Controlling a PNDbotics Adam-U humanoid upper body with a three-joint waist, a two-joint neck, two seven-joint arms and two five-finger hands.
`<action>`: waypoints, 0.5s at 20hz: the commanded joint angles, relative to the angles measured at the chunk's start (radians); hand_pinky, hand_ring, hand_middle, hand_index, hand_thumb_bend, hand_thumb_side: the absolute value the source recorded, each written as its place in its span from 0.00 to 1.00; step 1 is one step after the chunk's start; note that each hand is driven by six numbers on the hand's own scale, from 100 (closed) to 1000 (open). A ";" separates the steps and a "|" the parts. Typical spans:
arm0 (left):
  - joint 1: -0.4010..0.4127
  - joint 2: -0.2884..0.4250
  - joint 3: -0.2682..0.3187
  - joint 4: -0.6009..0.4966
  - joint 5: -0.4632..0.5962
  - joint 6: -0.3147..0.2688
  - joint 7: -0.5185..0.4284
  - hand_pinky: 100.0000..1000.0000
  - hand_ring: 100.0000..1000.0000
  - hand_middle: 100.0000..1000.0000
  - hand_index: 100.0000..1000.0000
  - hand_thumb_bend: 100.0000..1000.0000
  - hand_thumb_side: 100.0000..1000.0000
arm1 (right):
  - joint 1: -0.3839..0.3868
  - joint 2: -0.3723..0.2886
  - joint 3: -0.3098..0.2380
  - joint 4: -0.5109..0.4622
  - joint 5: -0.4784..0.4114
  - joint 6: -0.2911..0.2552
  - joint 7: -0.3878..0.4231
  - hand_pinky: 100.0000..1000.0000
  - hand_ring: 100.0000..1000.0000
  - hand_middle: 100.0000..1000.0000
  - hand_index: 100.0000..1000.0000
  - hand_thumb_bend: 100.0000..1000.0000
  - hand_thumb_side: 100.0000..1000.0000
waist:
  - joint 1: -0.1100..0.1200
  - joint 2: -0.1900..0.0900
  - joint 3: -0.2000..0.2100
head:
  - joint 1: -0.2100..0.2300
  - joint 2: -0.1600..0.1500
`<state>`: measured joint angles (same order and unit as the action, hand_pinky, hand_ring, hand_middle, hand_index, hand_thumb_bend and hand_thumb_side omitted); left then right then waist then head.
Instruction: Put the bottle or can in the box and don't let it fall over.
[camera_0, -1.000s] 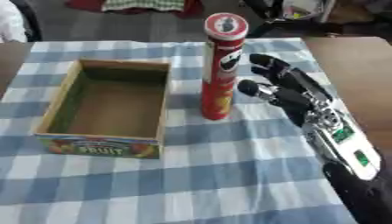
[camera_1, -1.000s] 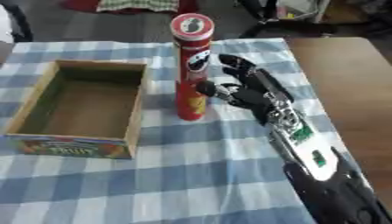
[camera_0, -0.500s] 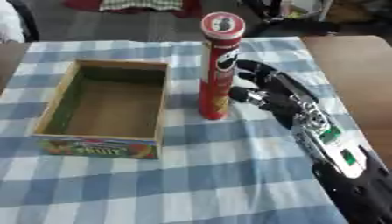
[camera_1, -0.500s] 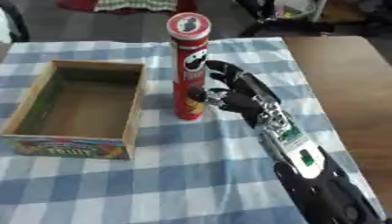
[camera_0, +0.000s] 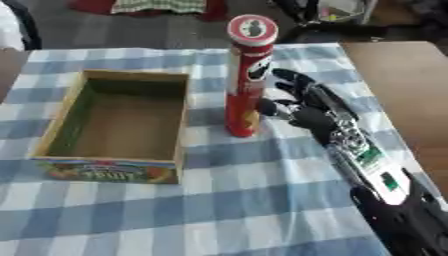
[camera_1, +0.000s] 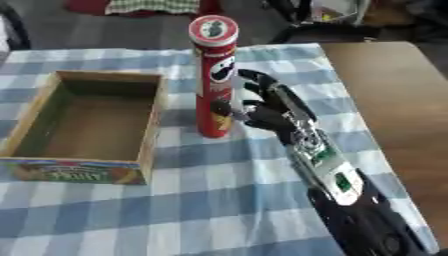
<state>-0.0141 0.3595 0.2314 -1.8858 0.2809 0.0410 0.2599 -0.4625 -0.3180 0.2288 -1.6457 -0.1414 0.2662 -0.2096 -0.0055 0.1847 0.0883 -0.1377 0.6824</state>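
A tall red can (camera_0: 245, 80) with a round lid stands upright on the blue-and-white checked tablecloth, just right of an open cardboard box (camera_0: 122, 125). The box holds nothing and has a fruit label on its front wall. My right hand (camera_0: 306, 107) comes in from the lower right and sits against the can's right side at mid-height, fingers spread and only slightly bent, thumb tip near the can's lower part. I cannot tell whether it touches the can. My left hand shows in neither view.
The bare wooden tabletop (camera_0: 402, 90) lies to the right of the cloth. Beyond the table's far edge are dark chairs and clutter (camera_0: 324, 15). Checked cloth stretches in front of the box and the can.
My right hand has barely moved and is still at the can's right side. The can and box stand where they were.
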 joint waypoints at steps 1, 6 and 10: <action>-0.007 0.016 0.000 -0.010 -0.001 -0.001 -0.004 1.00 0.88 0.86 0.77 0.35 0.54 | -0.008 0.002 0.001 -0.041 0.055 0.030 -0.066 0.86 1.00 0.98 0.88 1.00 0.35 | 0.003 -0.008 0.001 | -0.007 -0.014; -0.007 0.017 -0.002 -0.010 0.000 -0.001 -0.007 1.00 0.88 0.86 0.77 0.35 0.54 | -0.038 0.011 0.014 -0.019 0.068 0.062 -0.087 0.86 1.00 0.98 0.88 1.00 0.35 | 0.005 -0.008 0.002 | -0.013 -0.017; -0.009 0.017 -0.003 -0.010 0.000 -0.001 -0.009 1.00 0.88 0.86 0.77 0.35 0.54 | -0.083 0.022 0.027 0.040 0.059 0.071 -0.077 0.86 1.00 0.98 0.88 1.00 0.36 | 0.007 -0.006 0.004 | -0.020 -0.018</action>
<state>-0.0159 0.3594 0.2256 -1.8857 0.2809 0.0416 0.2544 -0.5272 -0.2928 0.2552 -1.6110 -0.0837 0.3332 -0.2879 -0.0026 0.1865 0.0906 -0.1534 0.6751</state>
